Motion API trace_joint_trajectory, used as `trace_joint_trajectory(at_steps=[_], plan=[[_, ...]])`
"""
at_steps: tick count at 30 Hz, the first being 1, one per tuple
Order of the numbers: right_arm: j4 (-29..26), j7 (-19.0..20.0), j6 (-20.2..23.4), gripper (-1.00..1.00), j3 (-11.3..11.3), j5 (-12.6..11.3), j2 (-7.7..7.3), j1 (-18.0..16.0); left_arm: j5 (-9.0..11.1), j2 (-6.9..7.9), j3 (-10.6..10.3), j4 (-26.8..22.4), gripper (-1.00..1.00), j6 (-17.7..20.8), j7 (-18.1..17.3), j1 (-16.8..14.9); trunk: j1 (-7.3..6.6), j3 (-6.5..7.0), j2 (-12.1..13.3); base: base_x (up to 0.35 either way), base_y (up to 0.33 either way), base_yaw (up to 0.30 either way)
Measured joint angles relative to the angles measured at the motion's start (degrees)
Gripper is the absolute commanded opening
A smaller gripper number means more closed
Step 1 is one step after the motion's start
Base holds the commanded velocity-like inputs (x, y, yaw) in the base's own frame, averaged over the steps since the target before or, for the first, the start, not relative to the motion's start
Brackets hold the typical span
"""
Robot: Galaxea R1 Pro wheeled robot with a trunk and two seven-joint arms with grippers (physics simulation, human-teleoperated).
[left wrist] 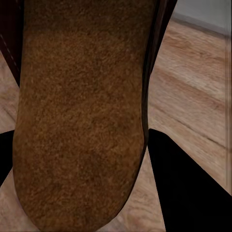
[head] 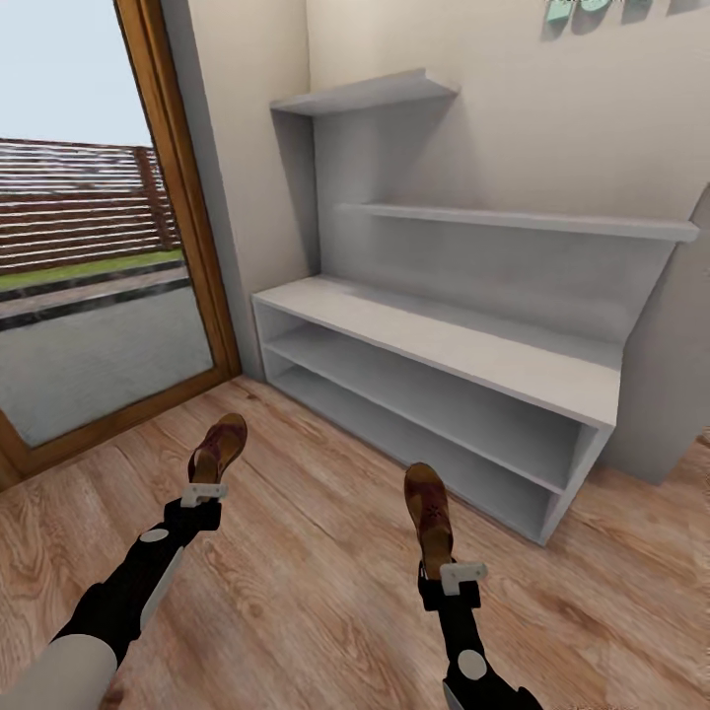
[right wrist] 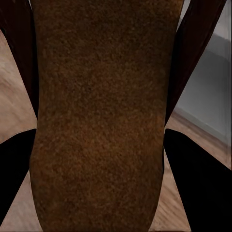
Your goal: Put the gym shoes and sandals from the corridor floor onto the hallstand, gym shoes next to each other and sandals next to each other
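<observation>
Both claws are clamped on a sandal each: left gripper [head: 205,490] holds the left sandal [head: 219,449] by its heel end, right gripper [head: 446,572] pinches the right sandal [head: 428,510] the same way. Head view shows both up off the floor [head: 296,582], toes pointing toward the hallstand [head: 444,345], which is a smooth matte grey unit with two low open shelves and two stepped shelves above. Wrist views give the close-up: left one has a grainy tan footbed [left wrist: 79,125], rounded at the end, between dark fingers [left wrist: 188,193]. Right one shows the same suede-ish footbed [right wrist: 101,121], dark leather edges, black fingers [right wrist: 200,183] either side. Wood-grain planks behind.
</observation>
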Motion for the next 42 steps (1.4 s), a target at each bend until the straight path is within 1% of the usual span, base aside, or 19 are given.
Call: trace_joint_trajectory(at_steps=[5, 10, 13, 15, 18, 20, 22, 27, 31, 36, 42], plan=[[0.10, 0.01, 0.00, -1.00, -0.01, -0.03, -0.10, 0.03, 0.00, 0.00, 0.03, 0.01, -1.00, -0.01, 0.00, 0.00, 0.00, 0.00, 0.00, 0.009, 0.001, -0.248], [2.63, 0.06, -0.30, -1.00, -0.04, -0.15, -0.13, 0.07, 0.00, 0.00, 0.07, 0.08, -1.00, -0.05, 0.00, 0.00, 0.00, 0.00, 0.00, 0.001, 0.000, -0.261], [5.04, 0.06, -3.41, -1.00, -0.11, -0.15, -0.22, 0.07, -0.06, 0.03, 0.08, 0.29, -1.00, -0.04, 0.00, 0.00, 0.00, 0.00, 0.00, 0.000, 0.000, -0.263], [7.57, 0.02, -6.59, -1.00, -0.19, -0.27, -0.29, 0.08, -0.10, 0.07, 0.09, 0.69, -1.00, -0.06, 0.00, 0.00, 0.01, -0.01, 0.00, 0.000, 0.000, -0.263], [9.90, 0.03, -8.91, -1.00, -0.17, -0.18, -0.31, 0.07, -0.17, 0.08, 0.09, 1.44, -1.00, -0.11, 0.00, 0.00, 0.01, 0.00, 0.00, 0.000, 0.000, -0.264], [12.54, -0.06, -11.32, -1.00, -0.21, -0.22, -0.33, 0.08, -0.32, 0.17, 0.12, 4.90, -1.00, -3.88, 0.08, 0.01, 0.01, -0.01, 0.00, 0.000, 0.000, -0.264], [13.95, -0.10, -12.11, -1.00, -0.18, -0.23, -0.33, 0.08, -0.36, 0.41, 0.18, 6.64, -1.00, -6.06, 0.07, 0.00, 0.01, -0.01, 0.00, 0.000, 0.000, -0.264], [15.27, -0.19, -12.64, -1.00, -0.19, -0.25, -0.34, 0.07, -0.31, 0.69, 0.22, 8.35, -1.00, -7.60, 0.15, 0.83, 0.01, -0.01, 0.00, 0.000, 0.000, -0.265], [16.71, -0.24, -12.72, -1.00, -0.24, -0.61, -0.32, 0.07, -0.26, 0.64, 0.22, 8.52, -1.00, -7.71, 0.16, 1.01, 0.00, 0.00, 0.00, 0.000, 0.000, -0.267], [17.11, -0.27, -12.74, -1.00, -0.24, -1.11, -0.26, 0.06, -0.24, 0.61, 0.22, 8.55, -1.00, -7.73, 0.16, 1.04, 0.00, 0.00, 0.00, -0.010, 0.011, -0.267], [17.23, -0.27, -12.72, -1.00, -0.25, -1.32, -0.25, 0.07, -0.24, 0.53, 0.23, 8.52, -1.00, -7.70, 0.16, 1.04, 0.02, 0.00, 0.00, -0.120, 0.194, -0.267]])
